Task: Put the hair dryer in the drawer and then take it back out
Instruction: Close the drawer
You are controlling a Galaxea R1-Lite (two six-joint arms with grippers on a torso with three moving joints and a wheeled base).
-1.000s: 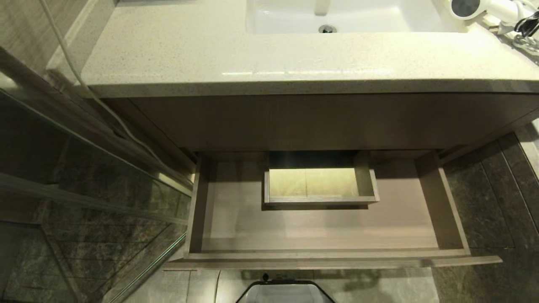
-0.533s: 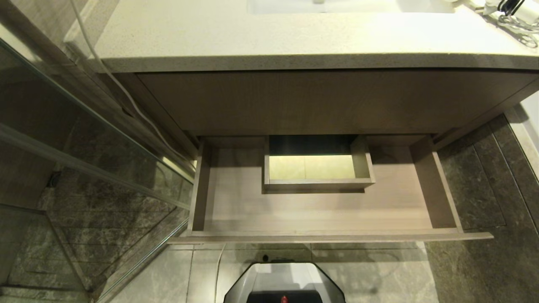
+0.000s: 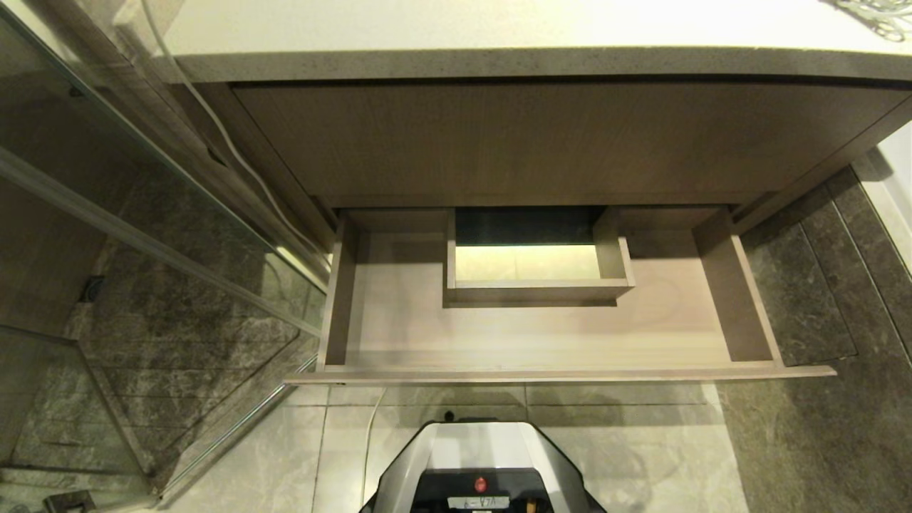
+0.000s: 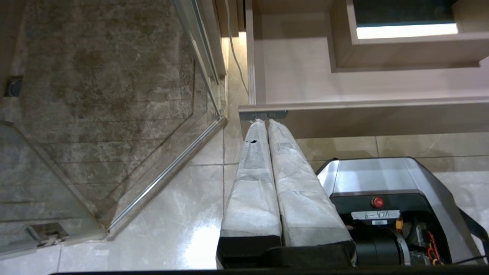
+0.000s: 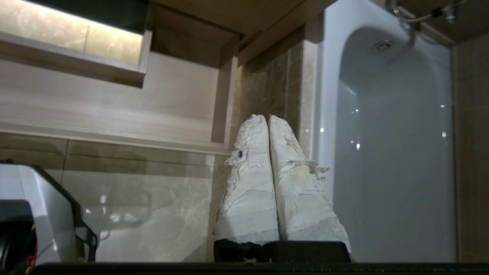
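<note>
Dim warm light, glaring countertop [image 3: 499, 25]

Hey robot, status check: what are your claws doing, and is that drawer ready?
Left gripper shut, empty. Right gripper shut, empty. Drawer open, nothing in it. Hair dryer not in sight.

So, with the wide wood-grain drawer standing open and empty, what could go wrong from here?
1. The wide light wood-grain drawer reaches out almost over the robot's grey base; driving forward could strike its flat front.
2. The white hair dryer is out of view, only a bit of its cord shows on the speckled countertop, so reaching for it would be blind.
3. The glass shower panel stands close on the left.
</note>
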